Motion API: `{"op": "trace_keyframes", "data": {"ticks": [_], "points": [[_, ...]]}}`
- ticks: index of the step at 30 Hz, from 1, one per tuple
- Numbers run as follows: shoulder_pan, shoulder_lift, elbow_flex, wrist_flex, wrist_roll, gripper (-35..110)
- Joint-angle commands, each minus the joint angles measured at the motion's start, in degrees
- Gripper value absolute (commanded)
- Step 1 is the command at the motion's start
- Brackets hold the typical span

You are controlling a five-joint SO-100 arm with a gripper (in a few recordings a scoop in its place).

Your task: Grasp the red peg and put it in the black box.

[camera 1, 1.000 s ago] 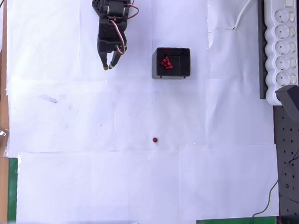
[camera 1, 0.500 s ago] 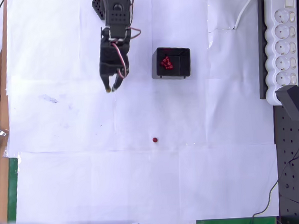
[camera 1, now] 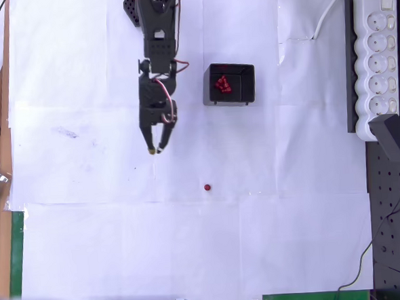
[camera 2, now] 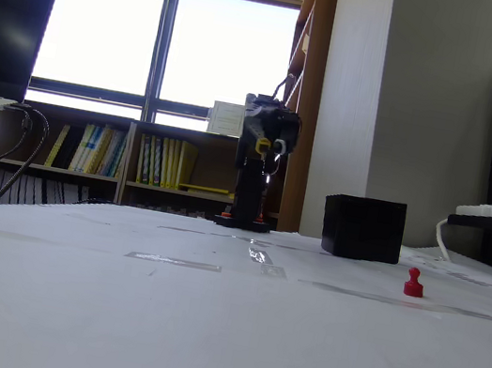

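The red peg [camera 1: 207, 187] is a tiny dark-red dot standing alone on the white paper; in the fixed view it stands upright at the right [camera 2: 413, 283]. The black box [camera 1: 211, 93] sits above it in the overhead view and holds a clump of like red pegs [camera 1: 222, 85]; in the fixed view the box [camera 2: 362, 228] is behind and left of the peg. My gripper [camera 1: 155, 151] hangs left of the box and up-left of the peg, well apart from both. Its fingers are slightly open with nothing between them. The arm [camera 2: 264, 140] faces the fixed camera.
A long white power strip [camera 1: 376, 51] with its cable lies along the right edge, with a black adapter [camera 1: 395, 140] below it. Taped white paper sheets [camera 1: 89, 231] cover the table. The table's wooden edge [camera 1: 1, 148] runs down the left side.
The arm has stretched out, carrying the gripper down the overhead picture from beside the box's top to well below it, closer to the peg. Peg and box have not moved.
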State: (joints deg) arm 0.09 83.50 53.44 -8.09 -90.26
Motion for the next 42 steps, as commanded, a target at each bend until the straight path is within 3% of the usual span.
{"op": "trace_keyframes", "data": {"ticks": [1, 28, 42], "points": [[-2.46, 3.96, 5.98, -9.23, -0.88, 0], [-9.84, 40.96, 1.23, -59.77, -2.2, 1], [-10.99, 57.22, 2.55, -75.76, 0.26, 3]]}}
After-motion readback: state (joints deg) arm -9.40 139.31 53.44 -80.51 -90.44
